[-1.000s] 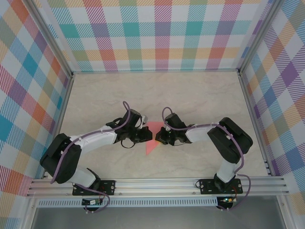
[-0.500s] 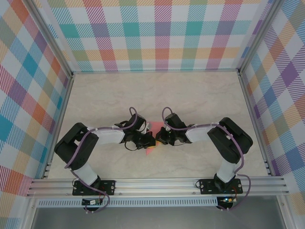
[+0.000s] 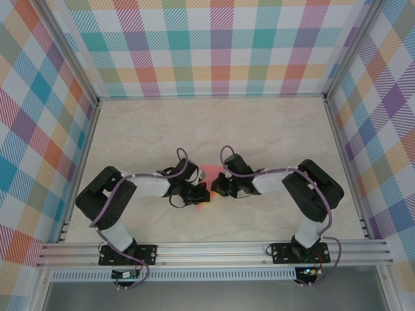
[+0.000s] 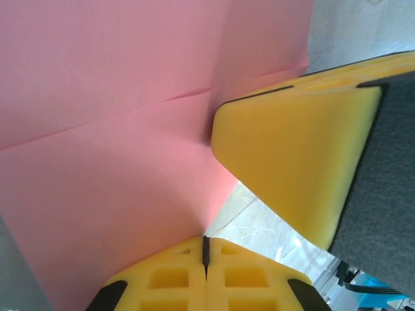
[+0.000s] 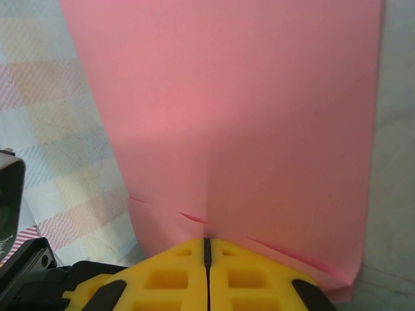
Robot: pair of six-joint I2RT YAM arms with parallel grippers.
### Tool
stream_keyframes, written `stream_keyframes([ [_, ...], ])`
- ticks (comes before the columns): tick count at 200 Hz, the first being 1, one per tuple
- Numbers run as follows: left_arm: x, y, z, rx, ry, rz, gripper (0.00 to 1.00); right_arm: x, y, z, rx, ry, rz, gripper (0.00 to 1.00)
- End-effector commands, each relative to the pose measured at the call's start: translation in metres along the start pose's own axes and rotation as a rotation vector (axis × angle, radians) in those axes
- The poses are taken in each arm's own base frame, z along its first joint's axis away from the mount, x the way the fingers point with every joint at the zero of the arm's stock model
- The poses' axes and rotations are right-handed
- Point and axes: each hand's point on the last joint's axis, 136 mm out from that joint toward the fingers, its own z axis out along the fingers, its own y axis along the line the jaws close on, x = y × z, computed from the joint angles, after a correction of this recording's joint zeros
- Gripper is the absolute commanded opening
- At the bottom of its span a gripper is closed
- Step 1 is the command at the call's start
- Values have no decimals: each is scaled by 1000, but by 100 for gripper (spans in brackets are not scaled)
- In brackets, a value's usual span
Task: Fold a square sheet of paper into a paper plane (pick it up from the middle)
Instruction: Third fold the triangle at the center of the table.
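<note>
From above, the plane (image 3: 209, 173) is mostly covered by the left gripper (image 3: 198, 193) and right gripper (image 3: 218, 186). Pink slivers peek out, and its shape is too small to tell. In both wrist views the paper runs off the top edge, and the bottom edge cuts off the fingers.

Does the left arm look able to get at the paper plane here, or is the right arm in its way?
Probably yes. The left gripper has its fingers closed at the paper plane's edge, apparently pinching it. The right gripper holds the sheet from the opposite side, close by but not between them.
</note>
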Motion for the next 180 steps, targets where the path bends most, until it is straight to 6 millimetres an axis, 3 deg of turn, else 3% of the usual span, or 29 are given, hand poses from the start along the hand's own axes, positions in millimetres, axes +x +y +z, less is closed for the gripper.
stream_keyframes([
  [1,30,33,-1,-108,67,-41,3,6,-38,6,138,7,38,6],
  [34,28,19,-9,-60,49,-13,5,7,-41,6,150,8,35,6],
  [65,11,-11,-25,17,-33,43,9,8,-42,6,152,9,34,6],
  [90,1,-21,-27,39,-69,63,11,7,-40,7,148,10,35,6],
  [131,5,3,-6,-10,-27,8,11,6,-38,7,145,11,32,6],
  [180,22,44,-4,-150,-7,-53,11,8,-43,6,158,14,34,6],
])
